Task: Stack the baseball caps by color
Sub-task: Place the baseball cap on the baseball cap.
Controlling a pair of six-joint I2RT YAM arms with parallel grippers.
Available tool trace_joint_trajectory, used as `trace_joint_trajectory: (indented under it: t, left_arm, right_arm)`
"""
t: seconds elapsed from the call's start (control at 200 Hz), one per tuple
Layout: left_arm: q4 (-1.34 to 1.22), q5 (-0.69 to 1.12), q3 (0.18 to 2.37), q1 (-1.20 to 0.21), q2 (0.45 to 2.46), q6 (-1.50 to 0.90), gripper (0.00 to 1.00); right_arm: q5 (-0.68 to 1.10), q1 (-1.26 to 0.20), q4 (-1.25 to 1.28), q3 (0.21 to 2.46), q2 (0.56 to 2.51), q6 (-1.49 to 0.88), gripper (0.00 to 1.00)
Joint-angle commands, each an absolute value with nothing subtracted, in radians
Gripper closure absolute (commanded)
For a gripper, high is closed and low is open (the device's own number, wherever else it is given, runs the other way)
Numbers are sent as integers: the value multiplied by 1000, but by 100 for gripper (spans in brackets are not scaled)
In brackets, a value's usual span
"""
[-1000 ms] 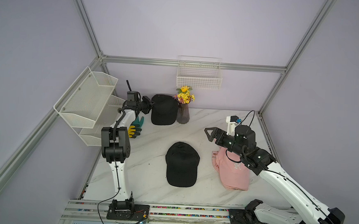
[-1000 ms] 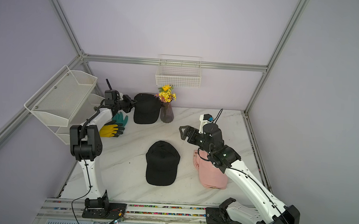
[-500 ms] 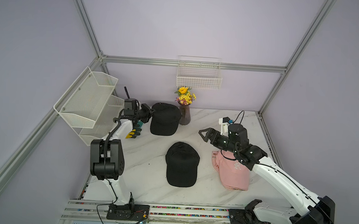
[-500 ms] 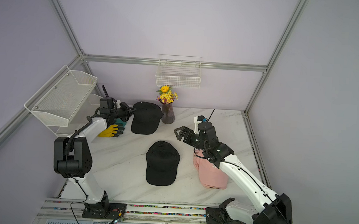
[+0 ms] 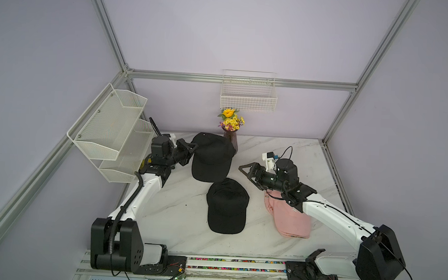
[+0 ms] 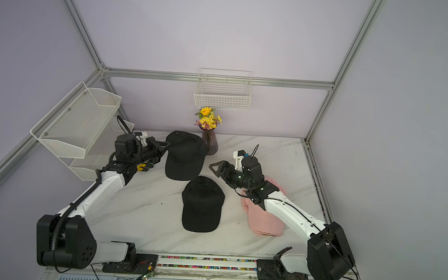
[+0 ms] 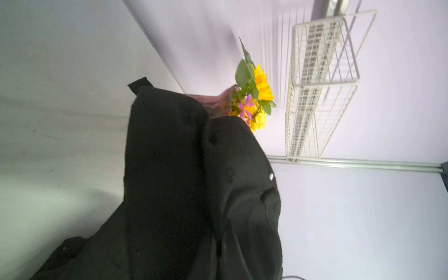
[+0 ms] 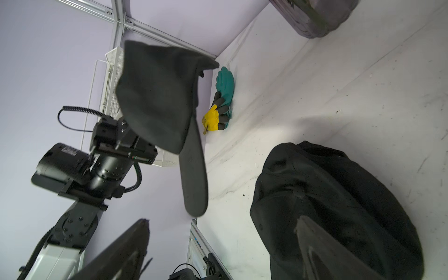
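My left hand [image 5: 191, 150] is clenched on the rim of a black cap [image 5: 211, 158], held above the worktop [image 5: 173, 217] near its back edge. The second black cap [image 5: 226, 207] lies mid-worktop just frontward, long axis back to front — brim frontmost. My right hand [image 5: 246, 174] hangs wide open and empty beside the pink caps [image 5: 290, 219] — seemingly stacked — near the right edge.

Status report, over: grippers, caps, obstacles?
Left gripper shut on lifted black fabric baseball cap. Right gripper open, empty. Purple glass flower vase just behind it.

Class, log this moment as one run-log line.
left tool: shut on black cap, held above table | right tool: open, empty | second black cap: flat on table | pink caps: stacked
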State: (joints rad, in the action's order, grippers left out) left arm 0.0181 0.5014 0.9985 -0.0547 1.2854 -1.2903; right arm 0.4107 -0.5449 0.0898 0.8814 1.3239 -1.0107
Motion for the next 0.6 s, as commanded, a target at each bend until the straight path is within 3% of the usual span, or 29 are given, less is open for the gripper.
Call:
trace_joint_trajectory:
  t: [0.0, 0.395, 0.595]
  left_arm:
    - [48, 431, 976, -101, 1186, -1280, 100]
    - [263, 286, 805, -275, 941, -1292, 100]
    - [266, 168, 714, -369, 872, -1366, 100]
  right_arm:
    - [389, -537, 169, 872, 1270, -1045, 3]
    - [391, -275, 74, 784, 1119, -1131, 3]
    - [398, -242, 2, 811, 1128, -1097, 3]
